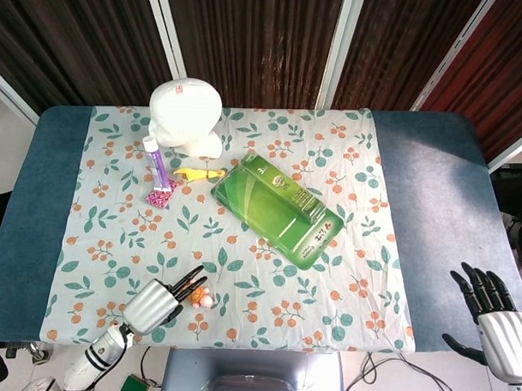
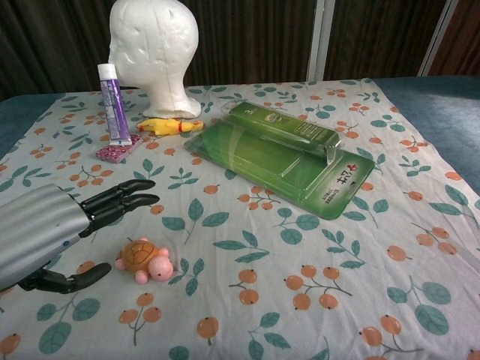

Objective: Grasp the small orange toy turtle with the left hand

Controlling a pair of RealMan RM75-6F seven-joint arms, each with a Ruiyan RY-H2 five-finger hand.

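Observation:
The small orange toy turtle (image 2: 145, 259) with a pink head lies on the floral cloth near the front left; the head view shows the turtle (image 1: 202, 298) beside my left hand. My left hand (image 2: 56, 229) hovers just left of it, fingers (image 2: 120, 199) stretched out above and behind the turtle, thumb low at the front, nothing in its grip. In the head view the left hand (image 1: 159, 301) sits near the table's front edge. My right hand (image 1: 490, 317) hangs off the table's front right corner, fingers spread and empty.
A green blister pack (image 2: 287, 155) lies across the middle. At the back left stand a white foam head (image 2: 155, 51), a purple tube (image 2: 112, 103), a pink card (image 2: 118, 148) and a yellow rubber chicken (image 2: 169, 124). The floral cloth (image 1: 242, 246) covers a blue table (image 1: 433, 193).

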